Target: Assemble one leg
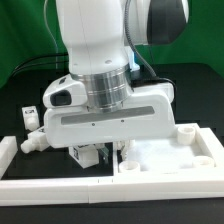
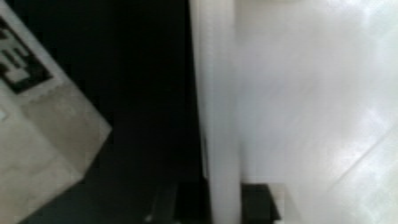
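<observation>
Two short white legs with tag stickers lie at the exterior view's left, one point(image 1: 30, 116) above the other point(image 1: 31, 142), both apart from the gripper. My gripper point(image 1: 104, 153) is low over the table at the left edge of the large flat white panel point(image 1: 170, 150). In the wrist view the panel point(image 2: 311, 110) fills one side, and its bright edge strip point(image 2: 215, 120) runs between my two dark fingers point(image 2: 263, 203). My gripper point(image 2: 221, 205) straddles that edge and looks closed on it. It holds no leg.
White border rails run along the front point(image 1: 60, 187) and the exterior view's left point(image 1: 8, 146). A white peg-like piece point(image 1: 188, 131) stands by the panel's far right. A tagged white piece point(image 2: 22, 60) lies across the black table strip point(image 2: 143, 130).
</observation>
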You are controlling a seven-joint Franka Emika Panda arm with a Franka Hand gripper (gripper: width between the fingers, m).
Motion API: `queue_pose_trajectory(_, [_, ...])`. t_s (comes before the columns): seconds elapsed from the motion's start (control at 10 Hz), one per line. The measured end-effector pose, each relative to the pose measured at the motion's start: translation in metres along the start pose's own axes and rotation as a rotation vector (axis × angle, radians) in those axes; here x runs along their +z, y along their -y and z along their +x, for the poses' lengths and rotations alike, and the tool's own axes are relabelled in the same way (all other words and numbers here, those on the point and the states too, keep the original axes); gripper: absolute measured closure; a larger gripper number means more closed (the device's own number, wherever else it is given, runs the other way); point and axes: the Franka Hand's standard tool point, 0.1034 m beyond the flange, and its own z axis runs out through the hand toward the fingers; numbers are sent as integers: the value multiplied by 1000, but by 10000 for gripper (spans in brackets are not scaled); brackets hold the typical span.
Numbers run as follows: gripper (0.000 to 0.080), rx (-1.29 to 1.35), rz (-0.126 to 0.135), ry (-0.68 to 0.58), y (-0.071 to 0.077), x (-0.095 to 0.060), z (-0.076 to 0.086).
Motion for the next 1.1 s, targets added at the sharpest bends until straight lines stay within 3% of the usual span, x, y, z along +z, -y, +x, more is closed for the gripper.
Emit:
queue_pose_trajectory(0.3, [740, -2, -1, -5, 0, 1, 0])
queue_pose_trajectory(0.4, [492, -2, -1, -5, 0, 1, 0])
queue_pose_trajectory(0.5, [492, -2, -1, -5, 0, 1, 0])
queue_pose_trajectory(0.6, [309, -2, 0, -3, 0, -1, 0])
queue_pose_trajectory(0.7, [309, -12, 7, 12, 1, -12, -1])
queue_pose_trajectory(0.8, [177, -35, 12, 10, 0, -26, 0])
queue_pose_trajectory(0.9, [156, -47, 14, 11, -1, -36, 0])
queue_pose_trajectory(1.1, [151, -47, 14, 14, -1, -38, 0])
